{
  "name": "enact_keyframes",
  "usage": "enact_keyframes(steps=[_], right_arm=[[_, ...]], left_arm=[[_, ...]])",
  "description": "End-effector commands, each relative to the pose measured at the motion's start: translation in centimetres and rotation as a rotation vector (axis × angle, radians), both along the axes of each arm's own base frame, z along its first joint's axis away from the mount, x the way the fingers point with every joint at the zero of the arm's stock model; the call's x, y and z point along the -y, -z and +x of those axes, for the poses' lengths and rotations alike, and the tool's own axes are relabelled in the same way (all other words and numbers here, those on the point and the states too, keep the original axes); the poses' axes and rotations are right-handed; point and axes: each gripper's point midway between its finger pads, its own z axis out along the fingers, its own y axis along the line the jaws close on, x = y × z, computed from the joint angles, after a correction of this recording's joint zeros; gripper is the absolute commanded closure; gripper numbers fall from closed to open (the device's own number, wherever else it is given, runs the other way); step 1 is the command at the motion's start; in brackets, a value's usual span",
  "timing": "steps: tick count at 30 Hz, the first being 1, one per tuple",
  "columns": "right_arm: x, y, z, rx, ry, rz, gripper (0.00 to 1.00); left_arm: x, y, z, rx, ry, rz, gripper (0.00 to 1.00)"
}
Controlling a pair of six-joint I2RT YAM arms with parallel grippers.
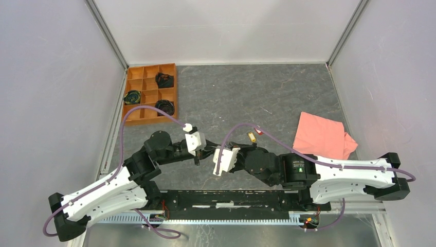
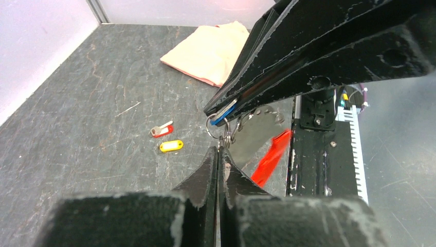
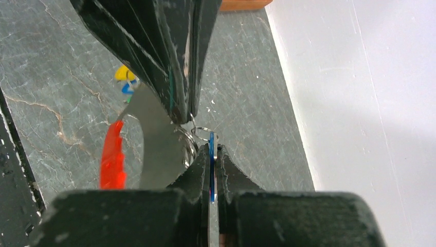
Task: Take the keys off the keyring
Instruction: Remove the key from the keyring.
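With the left gripper point(image 2: 220, 150) pinching the keyring point(image 2: 211, 126) and the right gripper point(image 3: 213, 150) clamped on the blue key point(image 3: 211, 140) at its tips, pulling apart may slip either thin hold.

Keyring point(image 2: 212, 126) between opposing fingers point(image 2: 203, 175); keys point(image 2: 171, 146) on table point(image 2: 77, 128)

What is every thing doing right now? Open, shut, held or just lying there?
Keyring, held up in the air.
Blue key, pinched, right at the keyring.
Left claw, shut on the keyring.
Right claw, shut on the blue key.
Red strap, hanging from the keyring.
Red key, lying loose, off the keyring.
Yellow key, lying loose, off the keyring.
Pink cloth, lying loosely folded.
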Motion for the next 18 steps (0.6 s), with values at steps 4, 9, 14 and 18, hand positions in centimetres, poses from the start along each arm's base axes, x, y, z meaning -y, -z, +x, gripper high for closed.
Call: enact_keyframes(steps=[4, 9, 14, 18], right_arm=[[1.2, -0.4, 0.8, -0.001, 0.055, 0.073, 1.0], [0.9, 0.2, 0.3, -0.018, 0.019, 0.066, 1.0], [0.3, 1.0, -0.3, -0.033, -0.023, 0.059, 1.0], [0.1, 0.4, -0.1, -0.02, -0.019, 0.095, 1.0]], left_arm=[[-0.7, -3.2, 0.4, -0.014, -0.069, -0.19, 0.98], [-0.7, -3.6, 0.9, -0.045, -0.1, -0.238, 0.98], [-1.6, -4.1, 2.3, -0.11, -0.205, -0.375, 0.98], [-2.1, -4.8, 2.1, -0.136, -0.206, -0.459, 0.98]])
